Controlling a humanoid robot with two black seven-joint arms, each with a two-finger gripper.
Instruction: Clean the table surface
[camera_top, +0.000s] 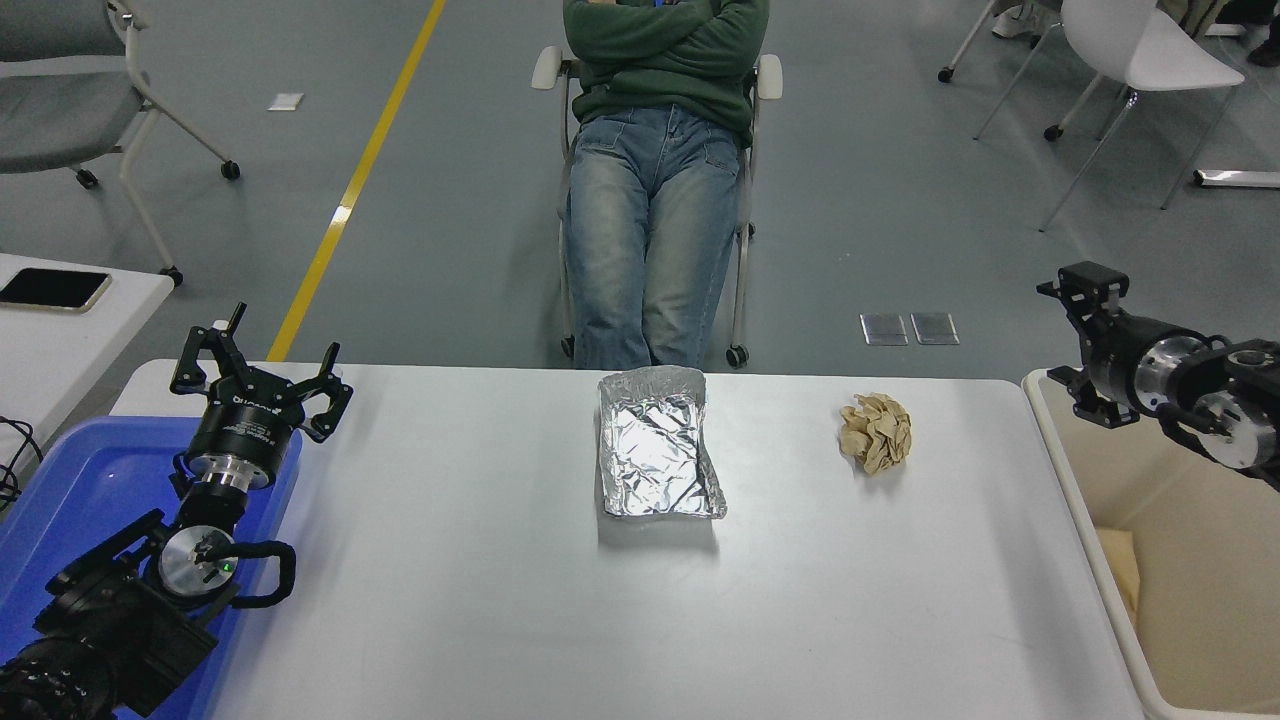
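Table surface (480, 600) across the middle of the head view, bearing an empty foil tray (657, 445) near the far edge and a crumpled paper wad (877, 432) well to its right. Blue bin (60, 480) at lower left, nothing visible inside, under the left gripper (258, 368), fingers spread wide. Beige bin (1080, 520) at right, pale scrap at its bottom. Right gripper (1068, 335) above its far corner, holding nothing; spread hard to tell.
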